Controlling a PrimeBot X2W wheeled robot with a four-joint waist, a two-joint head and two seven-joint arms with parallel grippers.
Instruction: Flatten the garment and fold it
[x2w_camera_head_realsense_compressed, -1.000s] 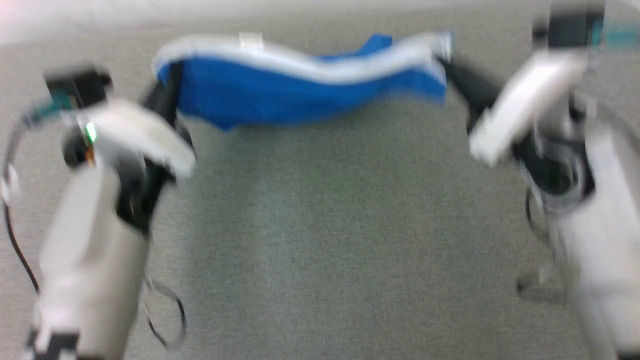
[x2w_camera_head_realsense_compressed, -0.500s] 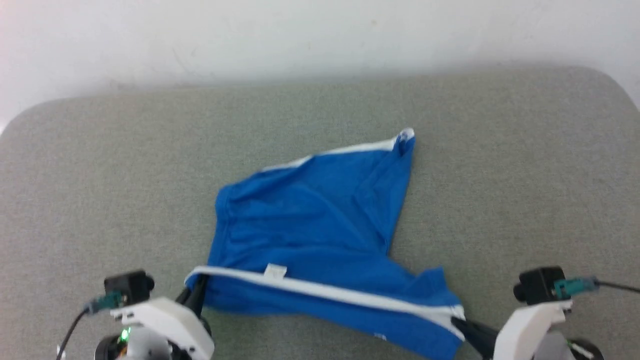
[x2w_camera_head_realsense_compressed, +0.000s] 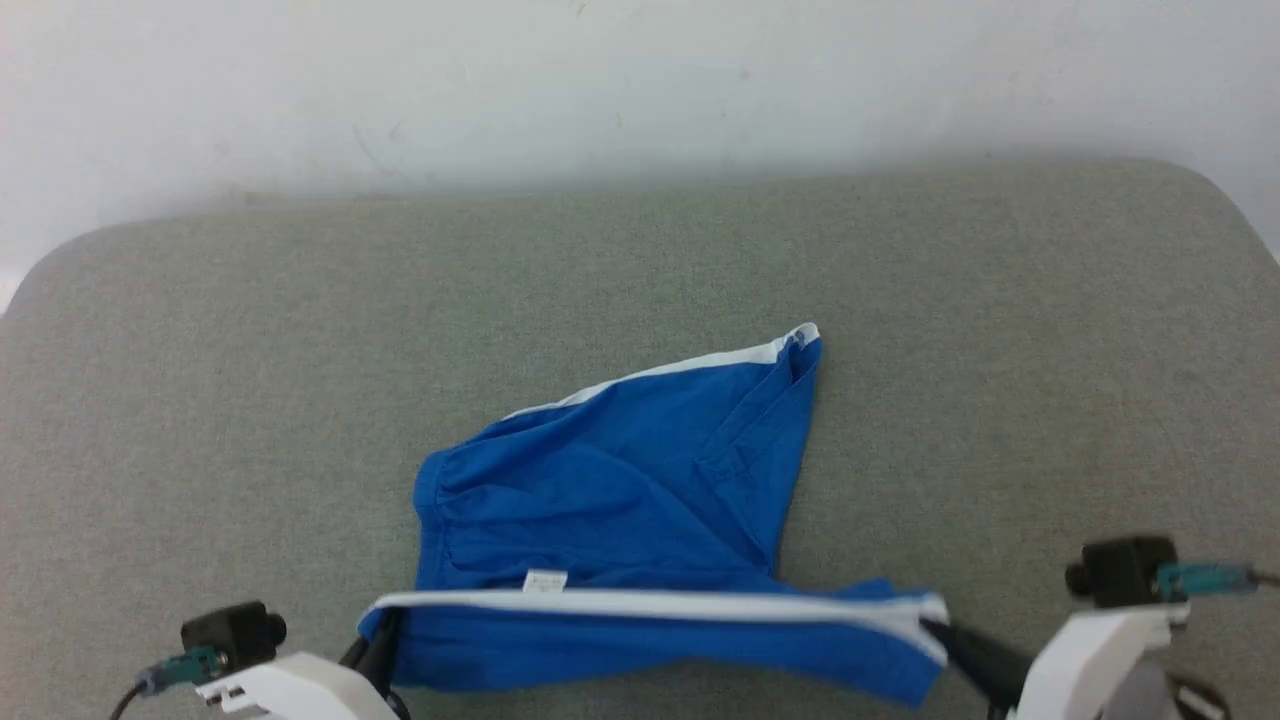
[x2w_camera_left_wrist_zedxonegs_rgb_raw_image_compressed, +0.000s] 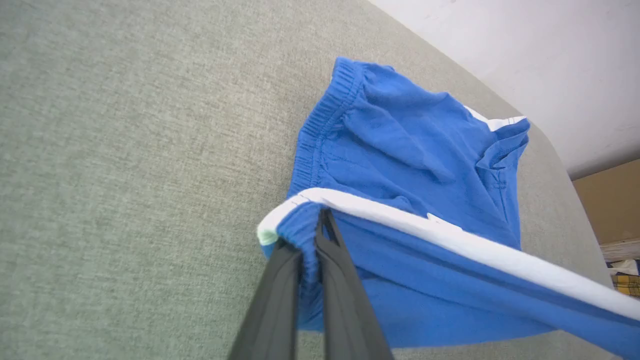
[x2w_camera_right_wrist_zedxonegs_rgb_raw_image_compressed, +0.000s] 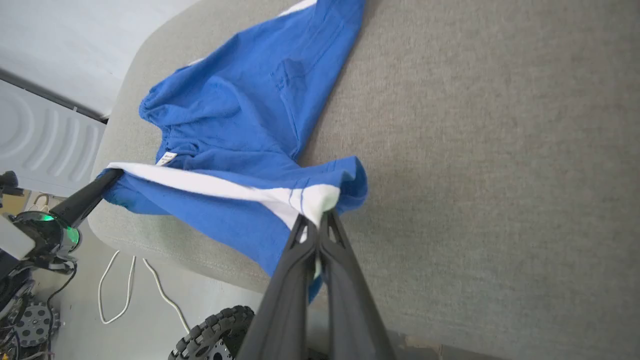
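Note:
The bright blue shorts lie partly spread on the grey padded table, their far corner pointing up and right. The white-striped edge is stretched taut between both grippers near the table's front. My left gripper is shut on the left end of that edge, beside the gathered waistband. My right gripper is shut on the right end. A small white tag sits just above the stripe.
A white wall runs behind the table's far edge. In the right wrist view, the robot's wheel and a white cable lie on the floor below the table's front edge. A cardboard box stands past the table.
The head camera has tilted, shifting the whole picture. The shorts went from hanging in the air between both grippers to lying on the table, and the striped edge is now pulled straighter.

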